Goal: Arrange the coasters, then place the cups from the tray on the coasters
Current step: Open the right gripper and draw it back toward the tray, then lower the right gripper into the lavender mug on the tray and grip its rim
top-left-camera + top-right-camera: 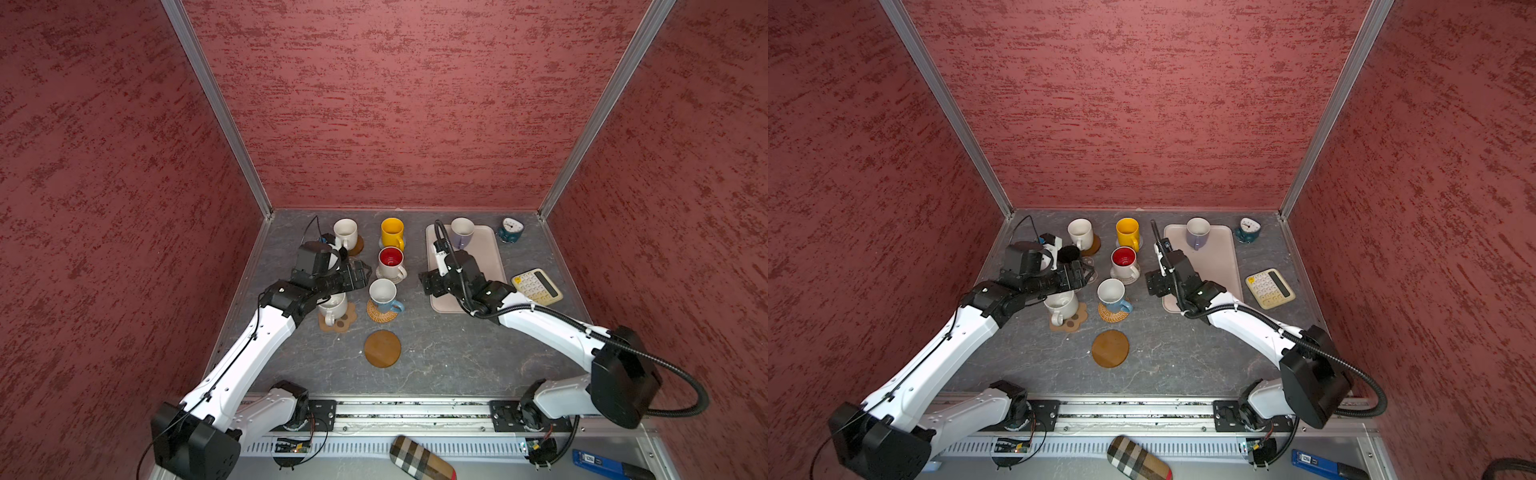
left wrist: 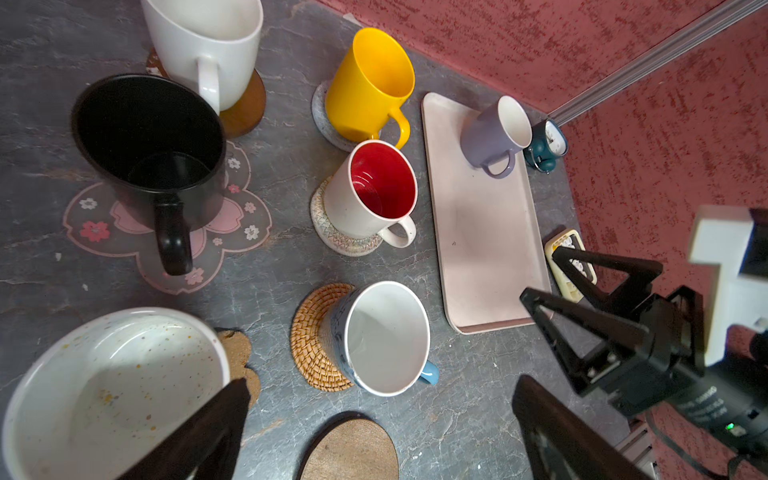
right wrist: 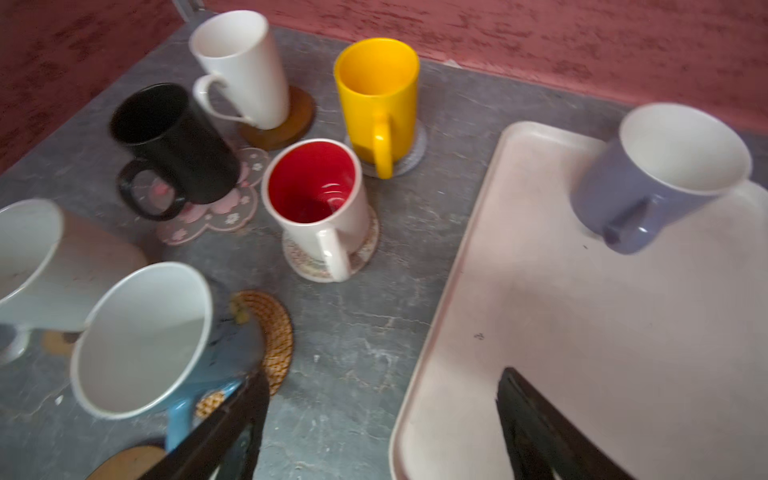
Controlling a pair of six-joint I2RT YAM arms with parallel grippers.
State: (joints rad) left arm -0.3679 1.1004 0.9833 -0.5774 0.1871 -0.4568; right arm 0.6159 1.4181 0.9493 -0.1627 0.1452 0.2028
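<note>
The lavender mug (image 1: 462,232) was seen upright at the far end of the tray (image 1: 486,270), its handle turned near. The right end effector (image 1: 425,283), spread wide and empty at the tray's near-left edge, was judged nearer than the left end effector (image 1: 362,272), also wide and empty; the mug lay far and slightly right of it.

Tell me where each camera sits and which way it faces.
Top views: overhead at the front, facing down toward the back wall; both arms, left end effector, right end effector.
Left wrist: on the left arm, facing across mugs to the tray; own fingers, plus the right end effector.
Right wrist: on the right arm, facing mugs and tray; own fingers.
Shared: both wrist views catch the lavender mug.
</note>
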